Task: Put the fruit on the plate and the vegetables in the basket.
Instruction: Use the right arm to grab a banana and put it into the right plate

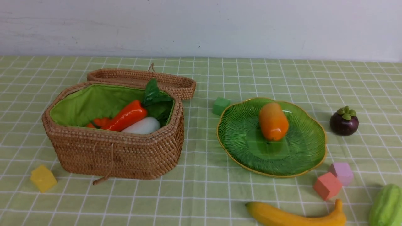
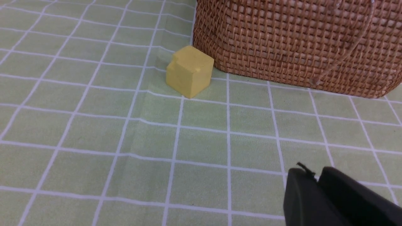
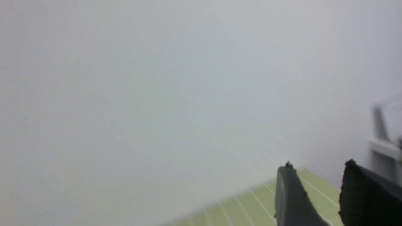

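Left gripper [image 2: 315,176]: matte black, blunt fingers [image 2: 345,196], frayed tuft on one tip. Right gripper [image 3: 318,168]: one smooth grey finger, one black dimpled pad [image 3: 364,191].

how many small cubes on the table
4: green cube behind-left of the plate, yellow cube beside the basket, pink cube and purple cube between plate and banana; others may be hidden.

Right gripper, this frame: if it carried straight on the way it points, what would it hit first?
Most likely the white wall: the open right gripper aims above the tablecloth with nothing visible in between, though depth is hard to judge.
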Tool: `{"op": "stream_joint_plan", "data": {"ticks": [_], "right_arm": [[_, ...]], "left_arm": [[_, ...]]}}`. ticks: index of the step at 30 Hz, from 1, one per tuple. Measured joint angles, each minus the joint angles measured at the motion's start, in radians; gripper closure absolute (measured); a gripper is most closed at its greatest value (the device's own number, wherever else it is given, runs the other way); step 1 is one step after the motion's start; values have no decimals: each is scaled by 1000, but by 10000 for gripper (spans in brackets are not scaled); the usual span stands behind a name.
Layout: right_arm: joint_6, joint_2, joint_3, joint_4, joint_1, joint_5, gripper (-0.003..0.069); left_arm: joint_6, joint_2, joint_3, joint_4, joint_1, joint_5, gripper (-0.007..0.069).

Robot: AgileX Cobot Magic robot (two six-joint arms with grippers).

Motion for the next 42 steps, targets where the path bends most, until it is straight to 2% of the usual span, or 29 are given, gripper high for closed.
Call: {"op": "stream_joint_plan", "data": {"ticks": [2,5,9,11,13,17,21,22,23,24,28,29,30,33,37,42], "right_arm": [[-79,103,1,6,0,52,418],[-157,200,18,35,16,37,418],[-353,364,26,232,157,40,418],[-511,460,21,382,267,112,418],[-620,523,10,471,334,162,418],[-1026,698,-40,685,537,296,418],[-1445,839,-59,767,723,367,396],[-1460,839,-60,768,723,367,393],[-1541,881,-63,770,767,379,368],[-1550,886,-63,770,771,379,363],[-1613,952,-74,760,796,373,234],[-1613,952,-74,758,796,373,227],[-1617,955,-76,743,788,370,164],[-1625,957,-78,716,747,353,80],[-1632,958,-79,700,668,290,52],[-1666,991,-81,722,572,171,106]], "left_arm": [[0,0,0,0,0,0,557],[0,0,0,0,0,0,554],[0,0,0,0,0,0,550],[0,0,0,0,0,0,548],[0,0,0,0,0,0,547],[0,0,0,0,0,0,544],[0,0,0,0,0,0,544],[0,0,0,0,0,0,544],[0,0,0,0,0,0,544],[0,0,0,0,0,0,543],[0,0,0,0,0,0,538],[0,0,0,0,0,0,538],[0,0,0,0,0,0,535],[0,0,0,0,0,0,532],[0,0,0,0,0,0,532],[0,0,0,0,0,0,532]]}}
